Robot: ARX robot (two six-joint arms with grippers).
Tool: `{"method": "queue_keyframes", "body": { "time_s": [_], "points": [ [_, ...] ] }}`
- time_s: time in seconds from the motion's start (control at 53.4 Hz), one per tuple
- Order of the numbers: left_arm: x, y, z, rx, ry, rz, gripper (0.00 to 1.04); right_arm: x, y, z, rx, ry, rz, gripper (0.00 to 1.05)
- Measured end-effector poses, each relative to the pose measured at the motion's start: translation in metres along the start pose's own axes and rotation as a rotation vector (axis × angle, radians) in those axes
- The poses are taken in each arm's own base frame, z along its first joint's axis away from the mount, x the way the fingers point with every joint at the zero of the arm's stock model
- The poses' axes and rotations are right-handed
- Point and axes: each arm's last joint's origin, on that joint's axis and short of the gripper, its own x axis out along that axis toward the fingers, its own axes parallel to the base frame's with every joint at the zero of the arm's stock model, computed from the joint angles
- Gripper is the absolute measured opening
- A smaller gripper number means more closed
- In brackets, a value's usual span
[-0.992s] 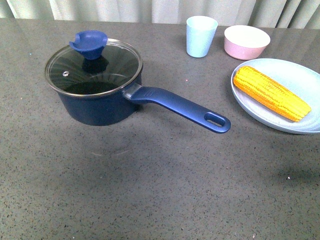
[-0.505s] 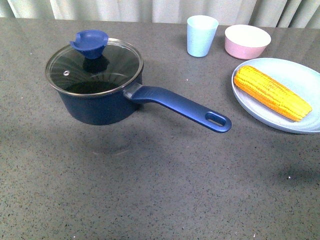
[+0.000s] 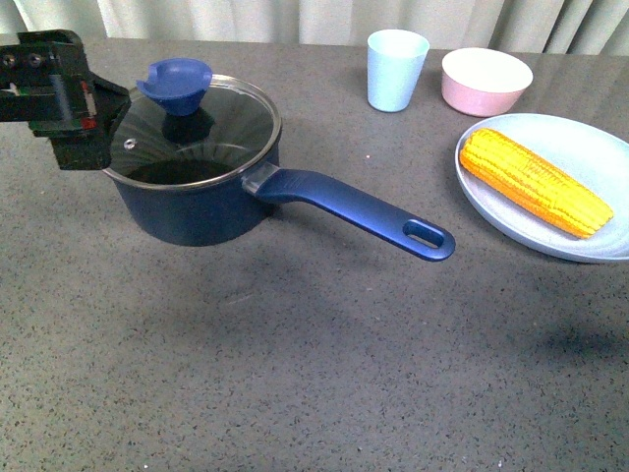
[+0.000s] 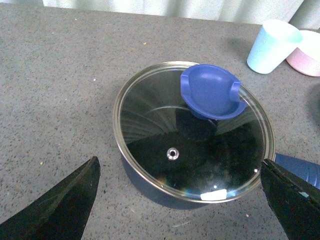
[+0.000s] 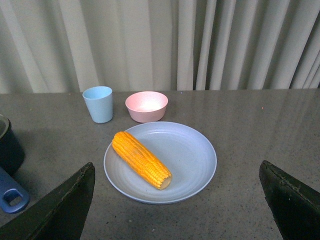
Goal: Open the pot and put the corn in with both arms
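Observation:
The navy pot (image 3: pixel 197 214) stands left of centre with its glass lid (image 3: pixel 201 133) on and a blue knob (image 3: pixel 175 87) on top. Its long handle (image 3: pixel 364 211) points toward the right front. My left arm (image 3: pixel 64 98) hangs at the pot's far left rim. In the left wrist view my left gripper (image 4: pixel 177 200) is open above the lid (image 4: pixel 195 150), with the knob (image 4: pixel 212 92) ahead of its fingers (image 4: pixel 60 210). The yellow corn (image 3: pixel 534 183) lies on a pale blue plate (image 3: pixel 590 147). My right gripper (image 5: pixel 175 210) is open, held back from the corn (image 5: pixel 141 159).
A light blue cup (image 3: pixel 396 69) and a pink bowl (image 3: pixel 486 81) stand at the back, behind the plate. Curtains hang behind the grey table. The pot's handle end (image 5: pixel 11 197) shows at the edge of the right wrist view.
My left arm has come into the front view at the upper left, beside the pot's lid. The pot, lid and corn have not moved.

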Motion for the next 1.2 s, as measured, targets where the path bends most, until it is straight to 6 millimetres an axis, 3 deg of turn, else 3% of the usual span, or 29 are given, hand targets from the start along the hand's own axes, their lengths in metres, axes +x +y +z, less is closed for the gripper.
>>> {"method": "queue_keyframes", "body": {
  "time_s": [0.543,1.198],
  "points": [
    [0.043,-0.023,0.0,0.095,-0.026,-0.049,0.96,0.0,0.0,0.0,0.0,0.0,0.0,0.96],
    [0.088,-0.03,-0.001,0.107,-0.004,-0.019,0.96,0.0,0.0,0.0,0.0,0.0,0.0,0.96]
  ]
}}
